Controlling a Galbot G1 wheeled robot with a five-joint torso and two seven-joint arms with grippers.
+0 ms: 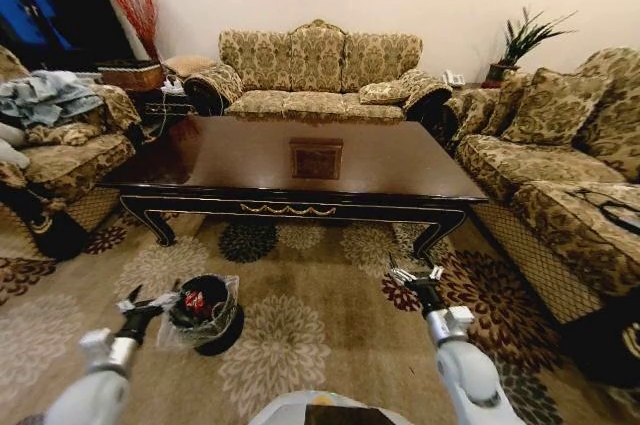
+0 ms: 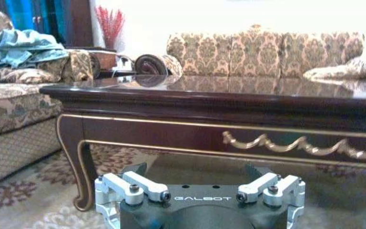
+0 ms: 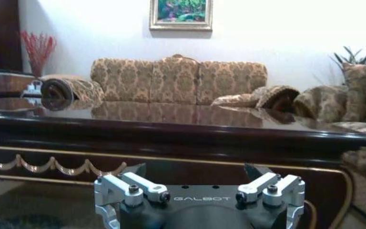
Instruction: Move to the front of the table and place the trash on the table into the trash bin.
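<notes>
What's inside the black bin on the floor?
Inside the trash bin, within its clear bag liner, something red shows, maybe a can. The rest is dark, so anything deeper or beneath it is hidden.

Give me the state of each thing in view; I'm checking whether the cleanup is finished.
table: top bare, no trash on it.
trash bin: upright on the carpet, bag-lined, a red item inside.
left pincer: open, holding nothing, beside the bin.
right pincer: open, holding nothing, low before the table.
</notes>
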